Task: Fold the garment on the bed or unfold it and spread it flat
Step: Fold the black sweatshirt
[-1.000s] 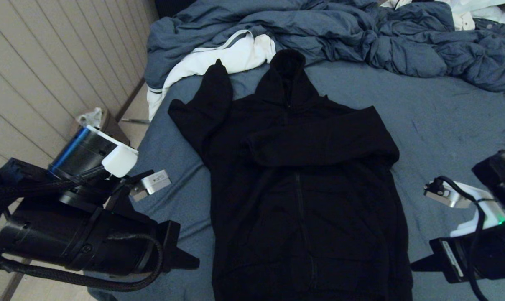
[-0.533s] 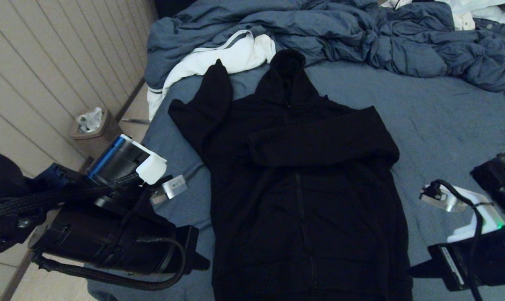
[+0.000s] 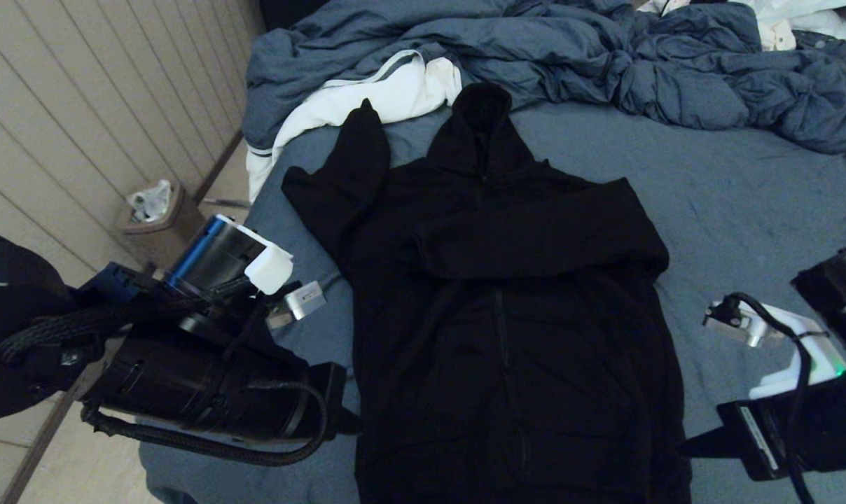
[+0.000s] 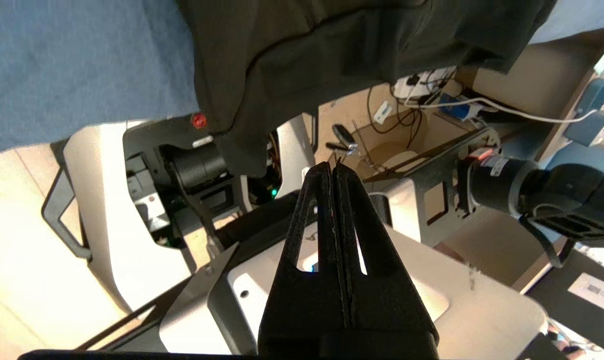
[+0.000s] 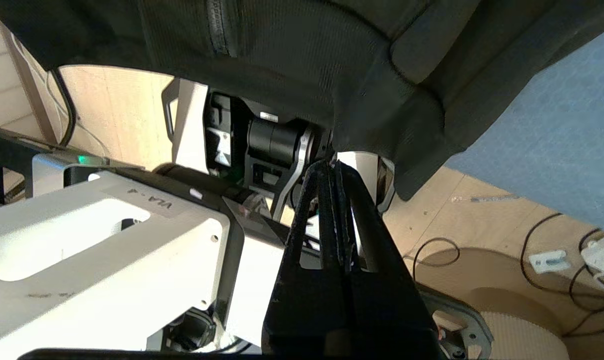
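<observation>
The black hoodie (image 3: 507, 294) lies front up on the bed's blue-grey sheet (image 3: 731, 182), hood toward the far side. One sleeve is folded across its chest and the other points away at the left. Its hem hangs over the bed's near edge (image 4: 332, 50) (image 5: 282, 50). My left gripper (image 3: 353, 425) is low beside the hoodie's left edge, shut and empty (image 4: 333, 167). At the hoodie's lower right edge my right gripper (image 3: 681, 451) is also shut with nothing in it (image 5: 330, 167). Both point back toward my own base, below the hem.
A rumpled blue-grey duvet (image 3: 570, 49) fills the far side of the bed. A white cloth with grey stripes (image 3: 367, 98) lies by the hoodie's raised sleeve. A waste bin (image 3: 153, 217) stands on the floor at the left, by the panelled wall.
My left arm has swung right, toward the hoodie's left edge. The right arm has barely shifted. The hoodie has not moved.
</observation>
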